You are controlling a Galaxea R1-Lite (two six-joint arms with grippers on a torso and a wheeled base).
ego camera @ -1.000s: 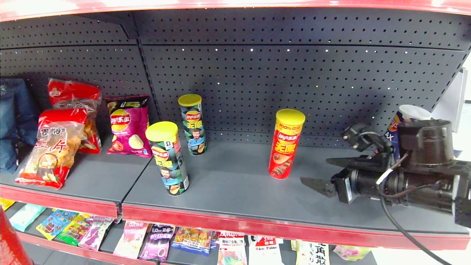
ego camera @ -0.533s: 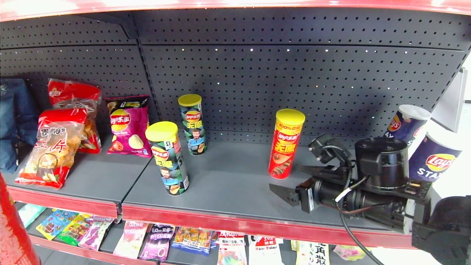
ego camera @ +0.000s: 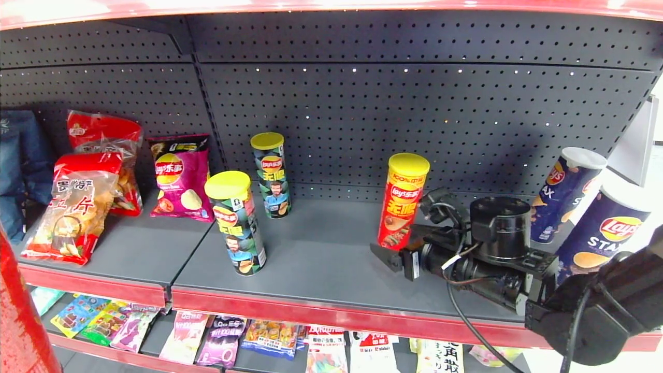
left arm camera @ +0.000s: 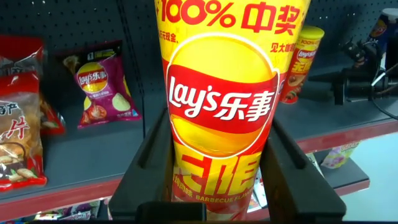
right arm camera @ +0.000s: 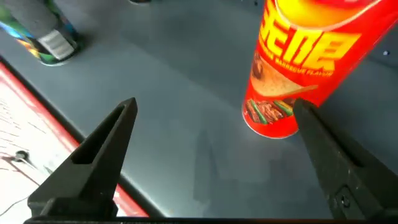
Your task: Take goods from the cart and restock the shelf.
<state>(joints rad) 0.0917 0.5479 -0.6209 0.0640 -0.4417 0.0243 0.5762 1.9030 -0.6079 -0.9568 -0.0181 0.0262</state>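
Observation:
A red chip can with a yellow lid [ego camera: 403,202] stands upright on the grey shelf [ego camera: 321,269]. My right gripper [ego camera: 396,243] lies low over the shelf at that can's base, open, one finger in front of the can and the other beside it, with nothing gripped. In the right wrist view the red can [right arm camera: 298,62] stands just beyond the spread right gripper [right arm camera: 214,109]. My left gripper [left arm camera: 217,168] is shut on another red and yellow chip can [left arm camera: 221,106], held upright in front of the shelf; this held can [ego camera: 18,316] shows at the lower left of the head view.
Two green chip cans [ego camera: 236,223] [ego camera: 270,174] stand left of centre. Snack bags [ego camera: 181,176] [ego camera: 77,207] fill the left bay. Two blue cans [ego camera: 567,194] [ego camera: 603,228] lean at the right end. A lower shelf [ego camera: 259,336] holds several packets.
My right arm has slid left along the shelf up to the red can, uncovering the two blue cans. The held can shows a little more at the lower left of the head view.

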